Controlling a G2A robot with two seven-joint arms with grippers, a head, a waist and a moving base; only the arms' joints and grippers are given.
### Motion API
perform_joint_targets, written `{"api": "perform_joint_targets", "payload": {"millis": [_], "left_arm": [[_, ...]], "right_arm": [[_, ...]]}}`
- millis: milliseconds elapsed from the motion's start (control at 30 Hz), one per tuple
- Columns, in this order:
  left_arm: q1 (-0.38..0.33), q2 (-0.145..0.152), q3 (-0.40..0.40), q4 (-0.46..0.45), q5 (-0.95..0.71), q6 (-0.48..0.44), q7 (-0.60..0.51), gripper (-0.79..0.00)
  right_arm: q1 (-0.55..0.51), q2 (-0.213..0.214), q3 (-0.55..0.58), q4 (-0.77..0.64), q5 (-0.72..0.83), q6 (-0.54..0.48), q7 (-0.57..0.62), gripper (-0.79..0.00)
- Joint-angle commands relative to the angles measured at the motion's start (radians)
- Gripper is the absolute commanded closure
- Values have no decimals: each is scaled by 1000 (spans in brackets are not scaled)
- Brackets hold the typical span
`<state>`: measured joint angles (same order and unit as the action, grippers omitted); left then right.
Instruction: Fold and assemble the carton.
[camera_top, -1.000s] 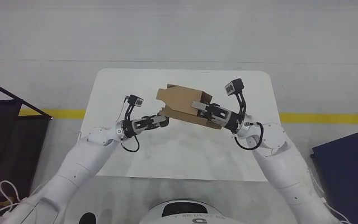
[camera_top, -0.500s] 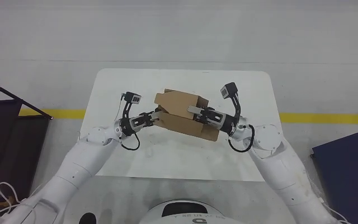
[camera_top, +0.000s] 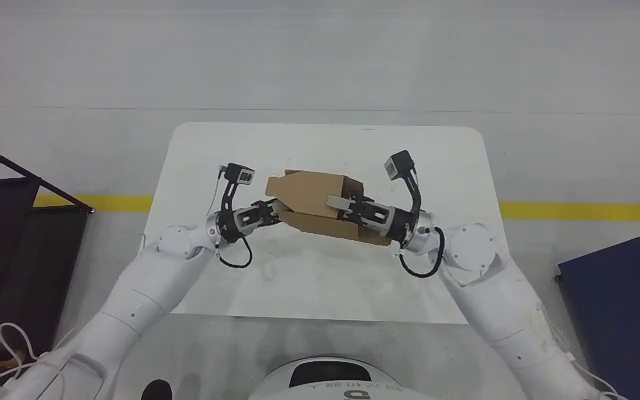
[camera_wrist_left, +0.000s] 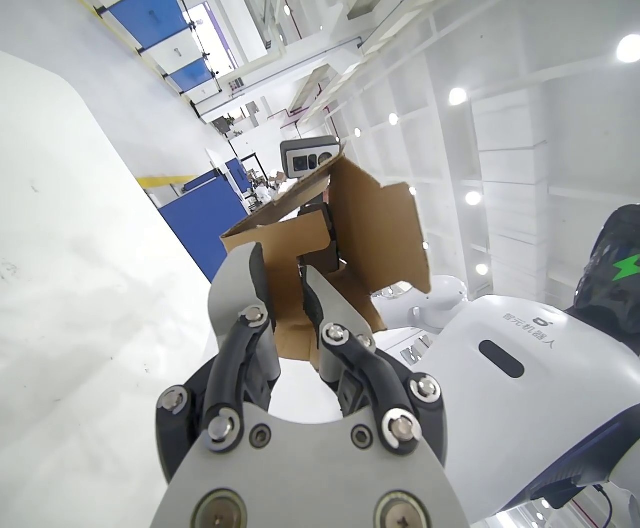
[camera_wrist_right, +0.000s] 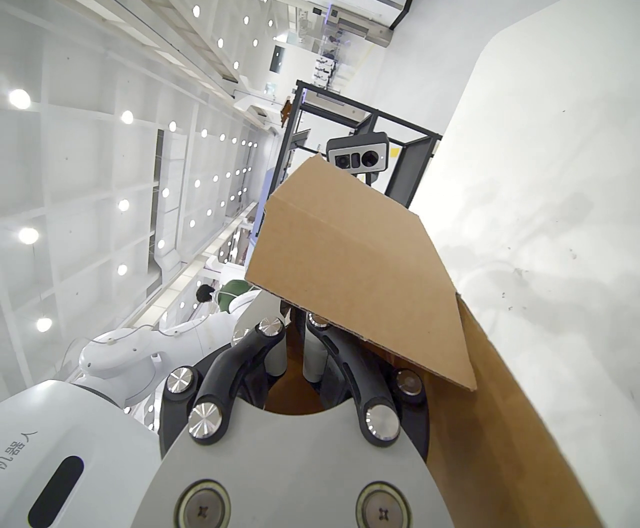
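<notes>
The left gripper is slightly open, its two pads apart at a short end flap of the carton, with the rest of the box reaching straight out ahead of it. Beyond that flap a larger flap stands open and loose, splayed out to one side, so this end is not yet closed. The right gripper comes in from the opposite end. Its fingers are drawn close together on what looks like a carton wall, though their tips are hidden beneath a broad folded-over panel, so the exact purchase there is a judgement. From above, the two grippers face each other with the carton between them. Its long axis runs across the robot's front from one gripper to the other, the left end lying slightly farther from the robot than the right. The box sits over the middle of the white tabletop and appears to be carried by the right gripper rather than resting on it. Each arm is thus at its own end, neither nearer than the other. Since the open flap is at the left end, just beside the left gripper, the next fold probably falls to that arm, with the right arm bracing along the box's length.
</notes>
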<state>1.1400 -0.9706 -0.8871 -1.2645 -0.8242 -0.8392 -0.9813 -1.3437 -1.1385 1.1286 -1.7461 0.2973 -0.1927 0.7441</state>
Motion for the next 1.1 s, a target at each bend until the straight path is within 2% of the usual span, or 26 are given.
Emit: {"api": "perform_joint_targets", "payload": {"millis": [0,167,367,433,600,633,667,700,933,1067], "left_arm": [[2,2,-2,-7,-8,6,-6,-169],[8,8,-5,-23,-7,16,-16,-302],[10,12,-1,-38,-10,23,-23,-403],[8,12,-1,-42,-12,22,-22,-517],[8,14,-3,-46,-27,18,-18,-582],[9,15,-4,-47,-28,19,-19,-579],[9,15,-4,-47,-28,19,-19,-573],[10,16,-5,-47,-28,19,-19,-548],[11,19,1,-38,-6,14,-14,-400],[10,21,4,-39,-10,11,-11,-376]], "right_arm": [[1,0,2,3,16,-1,7,0],[6,0,1,9,40,-2,35,0],[11,-1,-11,10,33,7,56,0],[13,-1,-18,11,26,11,60,0],[19,-2,-32,14,14,16,65,0],[20,-3,-33,15,14,18,66,0],[21,-3,-34,15,14,19,65,-46],[21,-3,-34,16,14,20,63,-129],[21,-3,-31,10,22,15,52,-120],[21,-4,-32,8,23,15,52,-120]]}}
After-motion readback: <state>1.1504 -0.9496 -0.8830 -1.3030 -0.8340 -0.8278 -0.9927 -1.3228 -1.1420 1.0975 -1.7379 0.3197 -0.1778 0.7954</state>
